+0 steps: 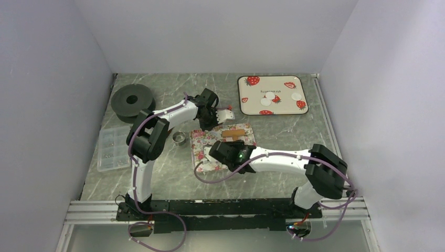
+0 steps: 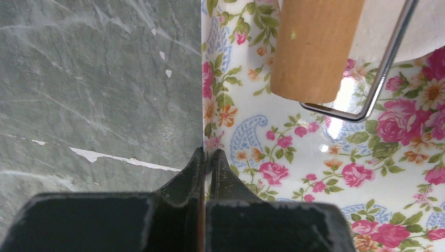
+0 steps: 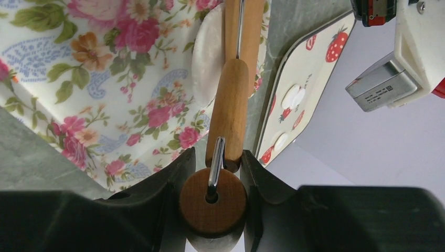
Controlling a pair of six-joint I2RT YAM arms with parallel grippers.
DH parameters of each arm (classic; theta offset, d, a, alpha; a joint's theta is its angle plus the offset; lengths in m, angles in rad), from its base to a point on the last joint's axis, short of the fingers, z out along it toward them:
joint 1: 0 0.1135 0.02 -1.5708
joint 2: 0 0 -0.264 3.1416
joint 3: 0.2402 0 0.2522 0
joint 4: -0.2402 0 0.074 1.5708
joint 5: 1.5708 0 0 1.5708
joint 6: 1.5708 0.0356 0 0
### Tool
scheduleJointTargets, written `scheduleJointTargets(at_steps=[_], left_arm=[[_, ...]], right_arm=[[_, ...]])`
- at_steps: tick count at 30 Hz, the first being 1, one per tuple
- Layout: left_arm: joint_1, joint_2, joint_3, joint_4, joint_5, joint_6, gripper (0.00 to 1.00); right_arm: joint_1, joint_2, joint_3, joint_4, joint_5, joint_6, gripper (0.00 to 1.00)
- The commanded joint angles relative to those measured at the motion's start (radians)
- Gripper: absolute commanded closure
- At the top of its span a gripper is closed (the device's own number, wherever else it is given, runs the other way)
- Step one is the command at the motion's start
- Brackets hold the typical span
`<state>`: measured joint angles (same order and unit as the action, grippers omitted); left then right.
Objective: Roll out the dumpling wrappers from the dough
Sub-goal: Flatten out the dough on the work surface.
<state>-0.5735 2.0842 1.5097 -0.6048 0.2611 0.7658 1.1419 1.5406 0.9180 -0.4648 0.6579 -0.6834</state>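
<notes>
Grey marbled table (image 1: 294, 142), white walls. On the floral board (image 1: 202, 144) the right gripper (image 3: 218, 155) pinches the roller (image 3: 231, 100) by its wooden handle, whose long axis runs straight away from it to the white dough (image 3: 202, 58) under the barrel. The left gripper (image 2: 207, 155), pressed together, sits at the board's far edge. Finished dumpling wrappers (image 1: 270, 98) lie on the strawberry tray (image 1: 283, 106) — two of them touching. Most of the dough is hidden, so its thickness is hard to judge.

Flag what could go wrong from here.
The dough lies close to the edge of the floral mat, so the roller in the right gripper could push it off onto the table. The left gripper, shut, sits right at the mat's edge; if it is pinning the mat, it may slip.
</notes>
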Motion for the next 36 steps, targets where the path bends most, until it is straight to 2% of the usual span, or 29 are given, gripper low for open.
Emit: scheduleJointTargets(at_steps=[1, 5, 7, 10, 16, 19, 26, 29, 33, 36], left_arm=[[-0.011, 0.123, -0.087, -0.127, -0.033, 0.015, 1.00], [-0.011, 0.126, -0.084, -0.126, -0.032, 0.015, 1.00], [-0.011, 0.129, -0.082, -0.127, -0.030, 0.014, 1.00], [-0.011, 0.131, -0.082, -0.128, -0.028, 0.014, 1.00], [-0.011, 0.130, -0.085, -0.127, -0.032, 0.013, 1.00], [-0.011, 0.133, -0.085, -0.124, -0.035, 0.015, 1.00], [-0.011, 0.143, -0.082, -0.129, -0.033, 0.012, 1.00], [-0.011, 0.143, -0.082, -0.130, -0.033, 0.012, 1.00], [-0.012, 0.143, -0.083, -0.129, -0.037, 0.013, 1.00], [-0.011, 0.132, -0.091, -0.125, -0.035, 0.013, 1.00]], right_arm=[[0.004, 0.033, -0.013, -0.111, -0.125, 0.030, 1.00], [0.097, -0.025, -0.058, -0.199, -0.132, 0.120, 1.00], [0.105, -0.046, -0.068, -0.216, -0.150, 0.153, 1.00], [0.067, -0.043, -0.085, -0.153, -0.140, 0.099, 1.00], [-0.011, 0.073, -0.016, -0.076, -0.107, -0.009, 1.00], [-0.002, 0.073, -0.007, -0.115, -0.105, 0.028, 1.00], [0.101, -0.036, -0.080, -0.246, -0.108, 0.170, 1.00], [0.084, -0.049, -0.109, -0.191, -0.093, 0.120, 1.00], [0.026, 0.030, -0.054, -0.106, -0.082, 0.025, 1.00], [0.019, 0.072, -0.014, -0.115, -0.070, 0.006, 1.00]])
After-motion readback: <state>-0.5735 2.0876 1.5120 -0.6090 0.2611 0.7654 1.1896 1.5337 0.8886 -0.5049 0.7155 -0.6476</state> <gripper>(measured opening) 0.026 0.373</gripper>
